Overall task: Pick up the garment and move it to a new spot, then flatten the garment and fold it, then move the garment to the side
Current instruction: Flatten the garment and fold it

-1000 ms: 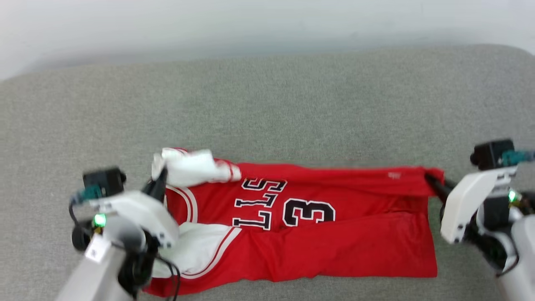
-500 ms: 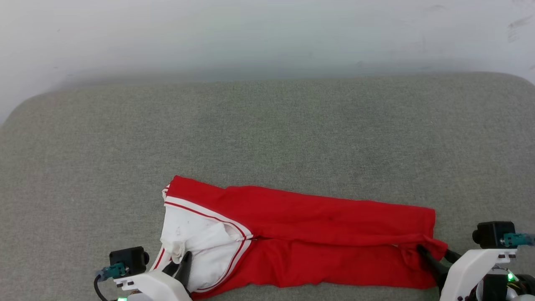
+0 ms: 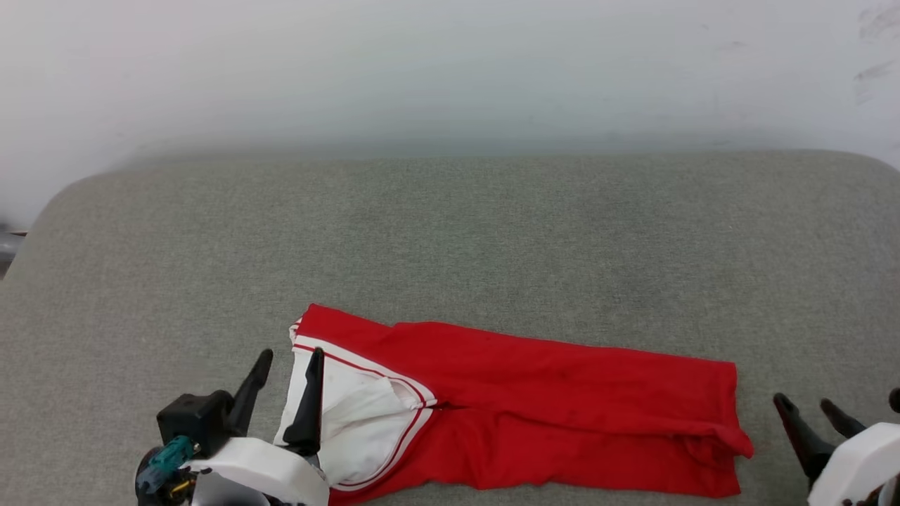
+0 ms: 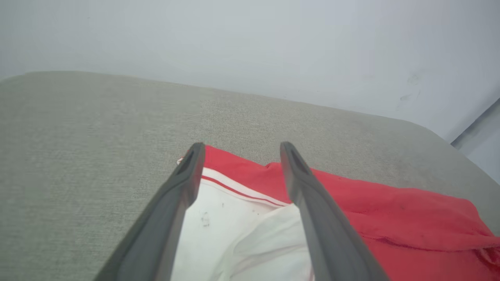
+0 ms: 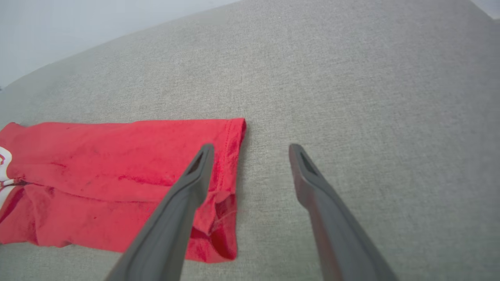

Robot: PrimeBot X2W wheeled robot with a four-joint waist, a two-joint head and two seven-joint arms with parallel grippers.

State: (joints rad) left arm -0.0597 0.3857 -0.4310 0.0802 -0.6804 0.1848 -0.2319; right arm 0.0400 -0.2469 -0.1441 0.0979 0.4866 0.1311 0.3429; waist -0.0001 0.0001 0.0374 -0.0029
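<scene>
Already done: garment [image 3: 548,414] folded lengthwise.
Left end effector [image 3: 290,353]: released.
Right end effector [image 3: 802,402]: released.
Remaining: likely another fold, move aside.

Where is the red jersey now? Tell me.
In the head view the garment lies folded on the grey cushion, low and centre, between the open left pincer and the open right pincer.

Bright even light, soft shadows, hazy wall, wide-angle stretch in wrist views
</scene>
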